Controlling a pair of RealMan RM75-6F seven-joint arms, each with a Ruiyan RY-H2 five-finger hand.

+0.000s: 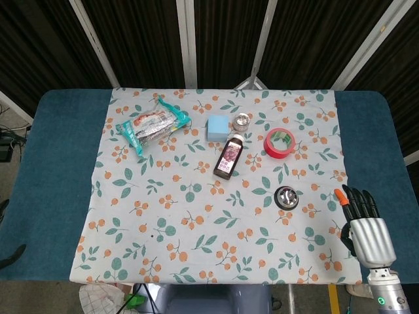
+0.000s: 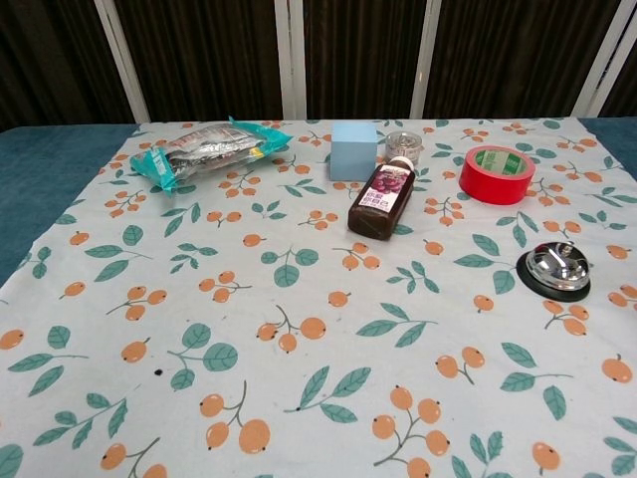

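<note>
1. Right hand (image 1: 366, 229) at the near right edge of the table (image 1: 59, 163), seen only from the head view, back of the hand up, fingers stretched out and slightly apart, holding nothing, over the blue surface just off the flowered cloth (image 1: 170, 222)
2. Left hand only just in the head view, fingertips showing at the left edge
3. Far left on the cloth: snack packet (image 1: 152, 125) in teal and silver wrap, lying flat and slanted, well apart from everything else
4. Near the middle at the back: light blue box (image 1: 217, 127), with a small clear jar (image 1: 242, 121) just beside it on the right
5. Just in front of those two: dark bottle (image 1: 229, 157) lying on its side, cap end towards the box and jar, purple label facing up
6. Right of the bottle: roll of red tape (image 1: 279, 142) lying flat, near the bottle but apart from it
7. In front of the tape, closest thing to the right hand: desk bell (image 1: 287, 196) with a shiny dome on a black base, standing upright on the cloth, untouched, clearly apart from the fingertips (image 1: 342, 195) off to its right
</note>
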